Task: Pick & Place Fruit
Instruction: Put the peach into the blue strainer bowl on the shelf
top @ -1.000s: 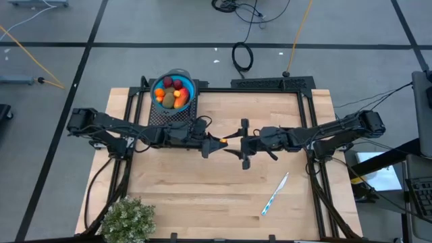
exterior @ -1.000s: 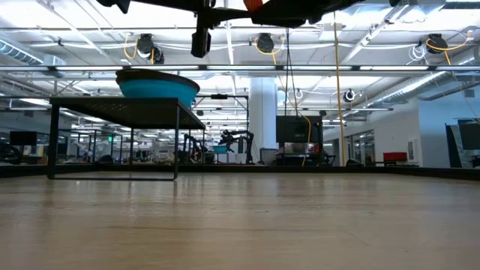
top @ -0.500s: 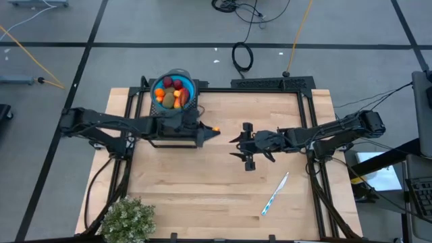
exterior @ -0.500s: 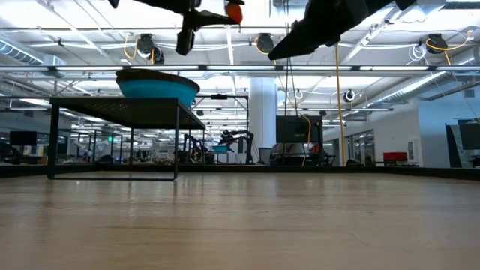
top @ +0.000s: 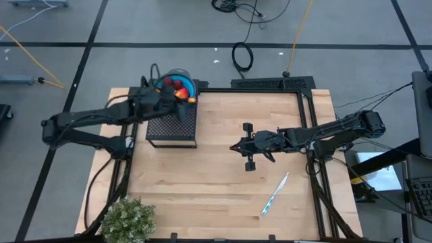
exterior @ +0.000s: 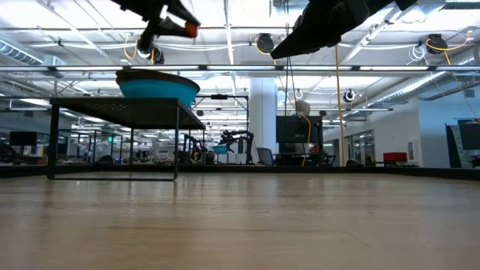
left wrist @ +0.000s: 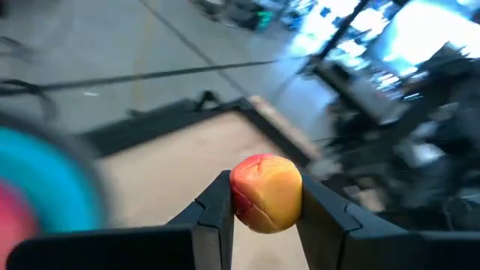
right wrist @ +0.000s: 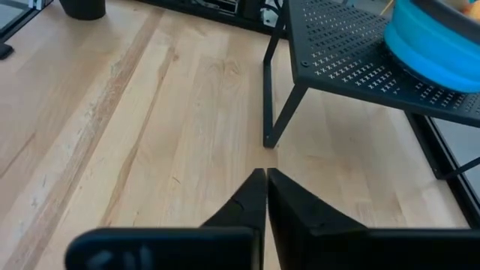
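Note:
My left gripper is raised beside the near right rim of the blue bowl and is shut on a small orange-red fruit. The bowl stands on a black perforated stand at the table's far left. It holds more fruit, among them a dark red ball; my left arm hides part of it. My right gripper hangs shut over the middle of the table, with nothing in it. My left gripper pinches the fruit between its two fingers, one on each opposite side. The fingers come nearly level from the table's left. The fruit is lifted clear, higher than the bowl.
A white-and-blue knife lies on the wood toward the near right. A bushy green plant stands at the near left corner. The stand's legs rise from the table ahead of my right gripper.
My left gripper has carried the fruit from the middle of the table up and toward the far left, to the bowl. My right gripper, which stood open at the fruit, has let go, sunk slightly and shut.

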{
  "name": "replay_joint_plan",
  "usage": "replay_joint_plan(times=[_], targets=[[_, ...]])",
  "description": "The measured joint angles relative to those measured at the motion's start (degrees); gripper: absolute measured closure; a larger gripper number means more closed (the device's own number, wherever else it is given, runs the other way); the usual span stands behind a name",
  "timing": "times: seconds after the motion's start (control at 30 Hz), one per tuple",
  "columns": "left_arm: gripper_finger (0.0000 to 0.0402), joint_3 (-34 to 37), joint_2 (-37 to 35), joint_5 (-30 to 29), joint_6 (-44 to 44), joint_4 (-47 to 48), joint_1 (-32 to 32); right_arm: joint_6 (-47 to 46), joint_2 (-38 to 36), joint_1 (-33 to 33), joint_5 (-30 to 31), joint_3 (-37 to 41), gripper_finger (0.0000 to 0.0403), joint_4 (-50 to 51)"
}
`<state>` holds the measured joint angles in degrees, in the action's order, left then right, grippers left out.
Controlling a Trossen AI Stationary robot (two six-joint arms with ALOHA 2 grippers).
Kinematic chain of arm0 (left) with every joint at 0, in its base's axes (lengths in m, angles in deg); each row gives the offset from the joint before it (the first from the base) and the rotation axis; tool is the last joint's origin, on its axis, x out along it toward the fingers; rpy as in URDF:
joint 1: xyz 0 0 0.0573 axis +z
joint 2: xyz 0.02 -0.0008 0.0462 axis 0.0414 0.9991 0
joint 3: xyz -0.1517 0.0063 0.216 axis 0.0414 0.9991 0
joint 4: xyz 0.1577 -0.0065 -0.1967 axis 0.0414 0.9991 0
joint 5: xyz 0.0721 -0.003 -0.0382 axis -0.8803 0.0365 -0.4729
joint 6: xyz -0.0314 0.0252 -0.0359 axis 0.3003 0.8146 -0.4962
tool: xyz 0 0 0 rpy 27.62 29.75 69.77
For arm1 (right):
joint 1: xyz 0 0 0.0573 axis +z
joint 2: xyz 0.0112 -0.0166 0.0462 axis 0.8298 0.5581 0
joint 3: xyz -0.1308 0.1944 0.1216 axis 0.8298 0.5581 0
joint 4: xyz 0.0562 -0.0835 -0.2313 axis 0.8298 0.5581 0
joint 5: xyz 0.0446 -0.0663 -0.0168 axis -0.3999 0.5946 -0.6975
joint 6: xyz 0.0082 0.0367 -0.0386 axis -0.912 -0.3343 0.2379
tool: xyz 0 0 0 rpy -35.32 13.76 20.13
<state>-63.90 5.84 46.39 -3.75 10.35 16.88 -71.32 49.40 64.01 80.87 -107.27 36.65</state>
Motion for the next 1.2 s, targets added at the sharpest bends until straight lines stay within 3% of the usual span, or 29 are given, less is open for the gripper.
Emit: replay_joint_plan(times=[0.27, 0.47, 0.77, 0.9, 1.2], targets=[[0.0298, 0.00, -4.54, -5.89, 10.87, 13.79, 6.93, -3.82, 0.00, -0.78, -0.01, 0.00, 0.0392, -0.15], [0.0298, 0.02, -4.52, -6.22, 14.64, 21.98, 12.24, -6.20, 0.00, -1.52, -0.02, 0.00, 0.0401, -0.20], [0.0298, 0.02, -4.11, -6.24, 19.24, 23.32, 19.32, -9.38, 0.00, -1.54, -0.02, 0.00, 0.0399, -0.66], [0.0298, 0.02, -4.10, -3.12, 19.63, 25.66, 22.00, -9.43, 0.00, -1.54, -0.02, 0.00, 0.0399, -0.66], [0.0297, 0.02, -4.08, -1.21, 19.56, 28.78, 23.43, -9.43, 0.00, -1.54, 0.11, 0.00, 0.0399, -0.66]])
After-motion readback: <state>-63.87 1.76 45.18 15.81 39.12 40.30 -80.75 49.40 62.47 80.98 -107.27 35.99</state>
